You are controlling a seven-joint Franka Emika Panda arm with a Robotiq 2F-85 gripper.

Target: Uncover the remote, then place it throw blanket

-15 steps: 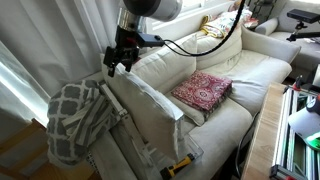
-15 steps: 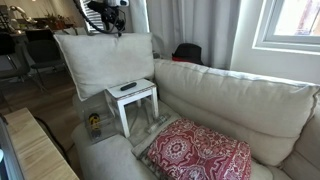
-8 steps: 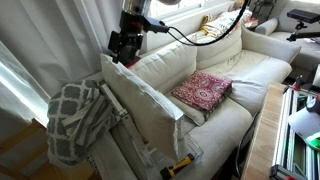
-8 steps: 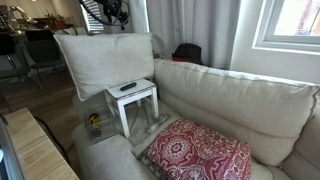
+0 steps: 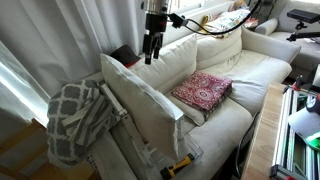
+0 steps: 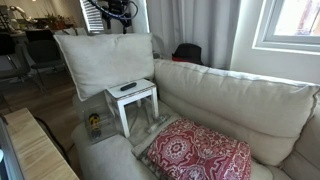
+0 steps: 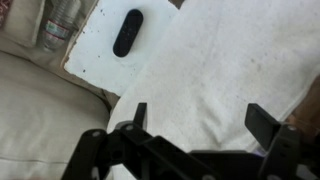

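Observation:
The black remote (image 6: 127, 86) lies uncovered on a small white side table (image 6: 143, 98) on the sofa seat; it also shows in the wrist view (image 7: 127, 32). A big white pillow (image 5: 145, 100) stands on the sofa's armrest, also seen in an exterior view (image 6: 105, 60). The grey-and-white patterned throw blanket (image 5: 75, 118) hangs over the sofa's end. My gripper (image 5: 150, 50) is open and empty, in the air above the pillow's top edge and the table; its fingers show in the wrist view (image 7: 200, 120).
A red patterned cushion (image 5: 202, 90) lies on the sofa seat, also in an exterior view (image 6: 200, 150). A bottle (image 7: 60, 25) lies beside the table. A yellow-and-black tool (image 5: 180, 163) lies in a clear plastic box beside the table. Curtains hang behind.
My gripper has moved sideways along the sofa back. The pillow stays standing on the armrest. The remote has not moved.

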